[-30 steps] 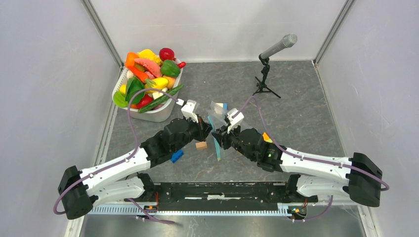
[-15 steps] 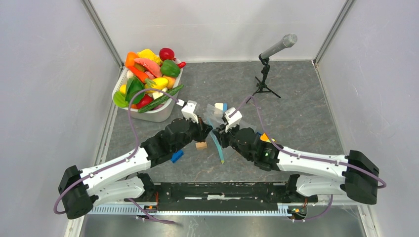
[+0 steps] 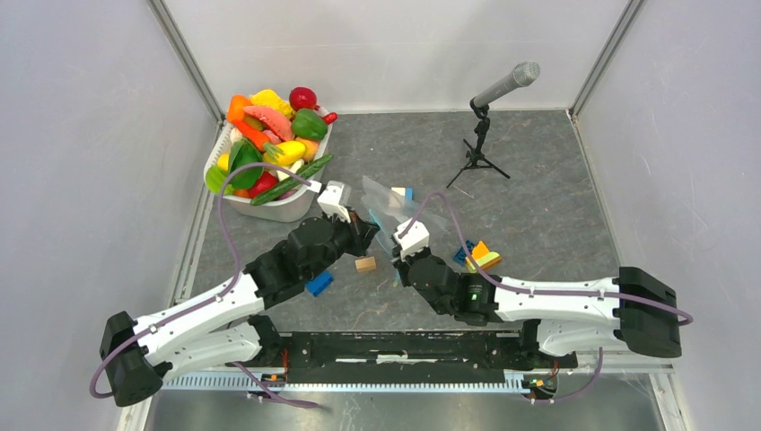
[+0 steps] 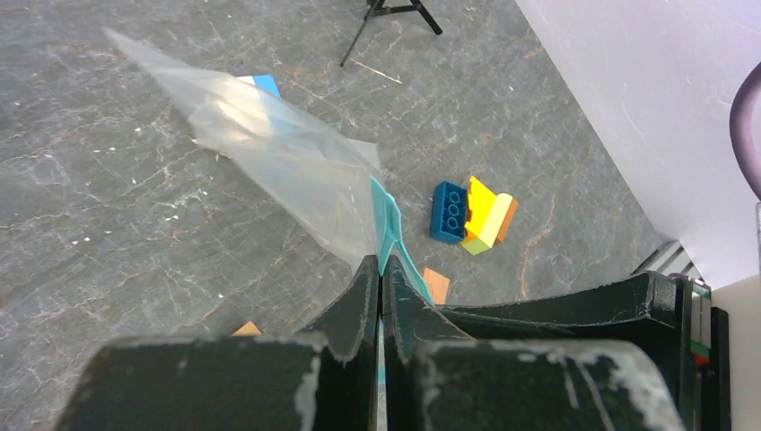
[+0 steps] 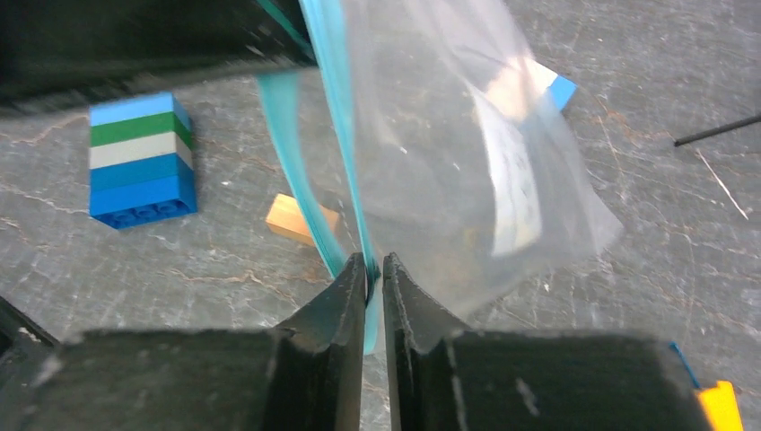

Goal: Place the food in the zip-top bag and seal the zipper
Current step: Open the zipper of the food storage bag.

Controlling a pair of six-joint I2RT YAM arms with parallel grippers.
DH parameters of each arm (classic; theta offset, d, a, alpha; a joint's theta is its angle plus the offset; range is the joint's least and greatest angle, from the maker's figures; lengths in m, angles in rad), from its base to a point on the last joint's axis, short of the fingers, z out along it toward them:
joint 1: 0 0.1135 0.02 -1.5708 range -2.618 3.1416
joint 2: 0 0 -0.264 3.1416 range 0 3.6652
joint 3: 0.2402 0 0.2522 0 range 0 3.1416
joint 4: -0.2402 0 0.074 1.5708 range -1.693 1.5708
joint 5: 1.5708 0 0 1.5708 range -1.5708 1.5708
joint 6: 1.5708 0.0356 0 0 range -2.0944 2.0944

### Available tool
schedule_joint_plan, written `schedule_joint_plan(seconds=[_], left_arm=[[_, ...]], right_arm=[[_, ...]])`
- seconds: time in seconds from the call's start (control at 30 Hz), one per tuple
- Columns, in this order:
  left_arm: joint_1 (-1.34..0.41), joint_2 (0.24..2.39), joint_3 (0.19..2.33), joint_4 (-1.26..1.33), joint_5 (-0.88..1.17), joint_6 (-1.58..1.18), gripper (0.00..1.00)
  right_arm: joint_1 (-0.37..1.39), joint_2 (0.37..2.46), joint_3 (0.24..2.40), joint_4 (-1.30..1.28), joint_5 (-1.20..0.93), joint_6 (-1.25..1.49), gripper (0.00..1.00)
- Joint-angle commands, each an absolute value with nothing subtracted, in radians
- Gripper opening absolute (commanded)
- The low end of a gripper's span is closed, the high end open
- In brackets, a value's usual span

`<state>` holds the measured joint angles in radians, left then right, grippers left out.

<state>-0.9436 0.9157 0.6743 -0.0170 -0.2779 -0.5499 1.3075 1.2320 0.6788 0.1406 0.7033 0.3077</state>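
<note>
Clear plastic bag is held up off the table between the two arms and looks empty. All the food is heaped in the white tub at far left, well apart from the bag.

Jaws: the left gripper is clamped tight on the teal zipper. The right gripper is closing on the same strip with a small gap showing.

My read is that the step in hand is getting the mouth open.
- The right wrist view shows two teal strands. One is in the right jaws and the other runs off toward the left arm.
- I can't confirm each gripper has only one lip. Worth checking, since a pull with both lips in one jaw won't part them.
- Grip the strip, not the film. The film is slippery and will crumple.
- Pull apart slowly and sideways.
- One arm has to let go to fetch food, so aim the mouth at the tub before releasing.

Counts:
- 1 tub, 1 bag, 1 mic stand.
- Food is roughly a dozen pieces. They're piled, so no exact count.
- There are 3 groups of blocks: a striped stack, a white-blue one behind the bag, and a blue/yellow/orange cluster.
- There are 2 wooden cubes in the left wrist view, but only 1 is clear from above.
</note>
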Motion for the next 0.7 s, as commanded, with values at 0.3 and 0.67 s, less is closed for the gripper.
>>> schedule_joint_plan(seconds=[0.3,0.67], left_arm=[[-0.937,0.891,0.684,-0.092,-0.258,-0.436,0.06],[-0.936,0.958,0.616,0.058,-0.151,-0.612,0.47]], right_arm=[[1.288,1.092,0.686,0.104,0.631,0.251,0.00],[1.210,1.167,0.754,0.143,0.490,0.391,0.00]])
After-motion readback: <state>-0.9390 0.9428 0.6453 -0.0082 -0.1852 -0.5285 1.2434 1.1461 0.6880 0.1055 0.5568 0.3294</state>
